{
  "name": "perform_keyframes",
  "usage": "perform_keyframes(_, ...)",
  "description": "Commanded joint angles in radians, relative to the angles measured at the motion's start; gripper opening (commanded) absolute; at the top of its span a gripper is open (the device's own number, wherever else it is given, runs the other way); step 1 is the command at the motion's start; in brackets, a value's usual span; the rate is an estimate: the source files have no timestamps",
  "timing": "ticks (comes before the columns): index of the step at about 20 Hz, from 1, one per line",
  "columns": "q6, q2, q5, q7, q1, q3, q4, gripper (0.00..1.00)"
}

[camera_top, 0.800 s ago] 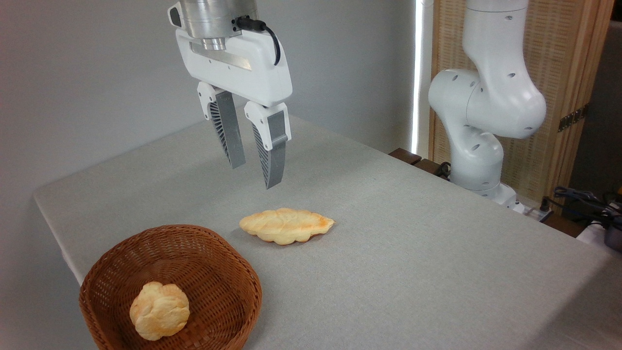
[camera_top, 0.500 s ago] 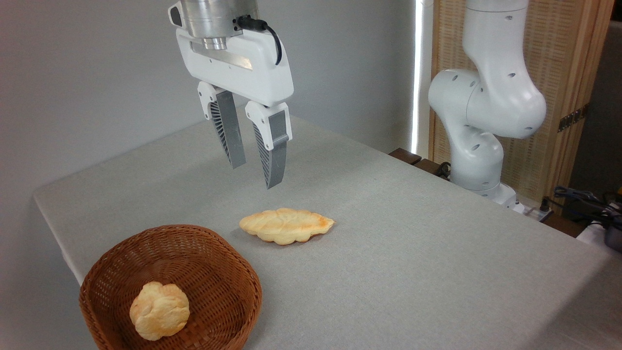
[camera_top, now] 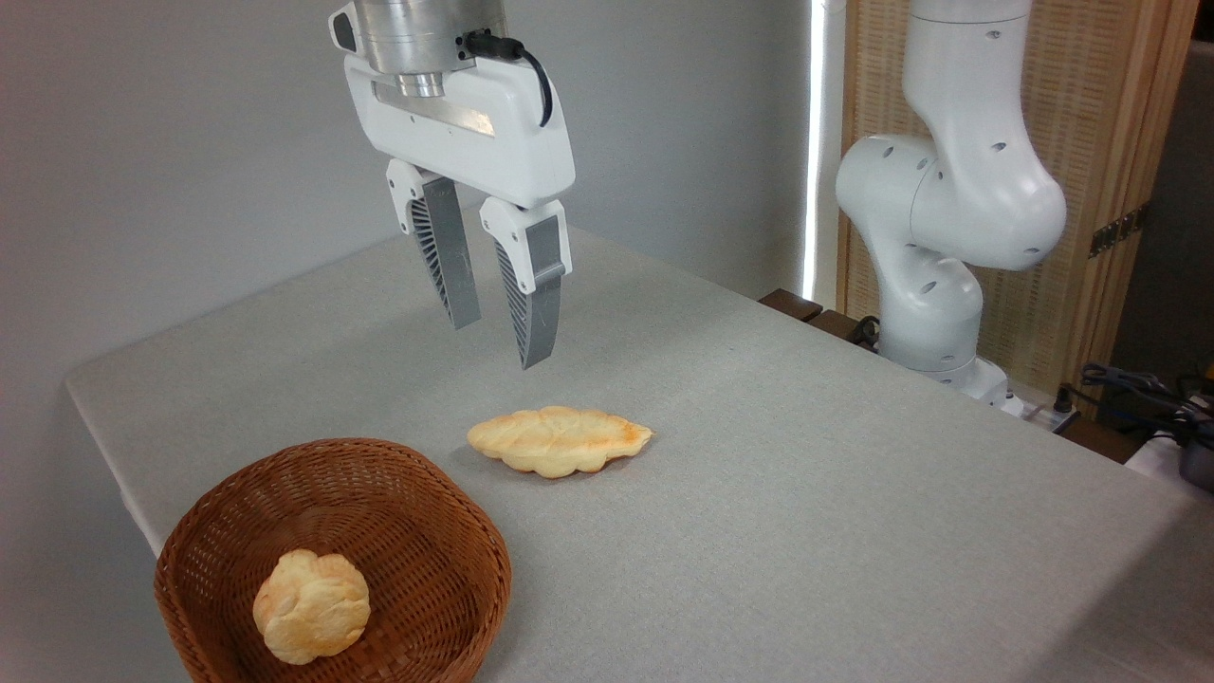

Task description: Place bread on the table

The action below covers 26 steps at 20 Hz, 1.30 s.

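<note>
On the table, fixed camera view: one robot arm, one basket and two pieces of bread.

Table (camera_top: 806, 493): a large flat top covered in plain light grey fabric, filling most of the picture.

Basket (camera_top: 432, 517): round, brown wicker, standing at the near left corner of the table.

Bread (camera_top: 310, 606): a small round lumpy bun, pale cream with golden patches, lying inside the basket on its floor, toward the near left side. It is not on the tabletop.

Loaf (camera_top: 559, 440): a longer, flat, leaf-shaped pale golden piece, lying directly on the fabric just beyond and to the right of the basket, apart from its rim.

Gripper (camera_top: 500, 343): white body with two grey ribbed fingers (camera_top: 453, 275) pointing down. It hangs in the air above the table, behind the loaf and well above it, well apart from the basket. The fingers stand parted with a clear gap between them, and nothing is held.

Arm (camera_top: 948, 199): white jointed body rising at the right, past the far edge of the table, with its base near that edge.

Background: grey wall at left, a pale woven screen in a wooden frame at right, dark cables at the far right edge.
</note>
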<state>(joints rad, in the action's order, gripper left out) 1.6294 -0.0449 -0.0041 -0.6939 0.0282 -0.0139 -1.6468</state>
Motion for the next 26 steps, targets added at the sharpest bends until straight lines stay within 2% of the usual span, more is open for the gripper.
perform_keyframes(1, -0.017, 0.000, -0.014, -0.002, -0.001, 0.005, 0.015, 1.00)
perform_keyframes(11, -0.006, 0.008, -0.014, -0.004, -0.001, 0.008, 0.018, 1.00)
perform_keyframes(18, 0.064, 0.034, -0.014, -0.004, -0.001, 0.008, 0.021, 1.00)
perform_keyframes(26, 0.283, 0.148, -0.016, 0.036, -0.002, -0.001, 0.058, 1.00)
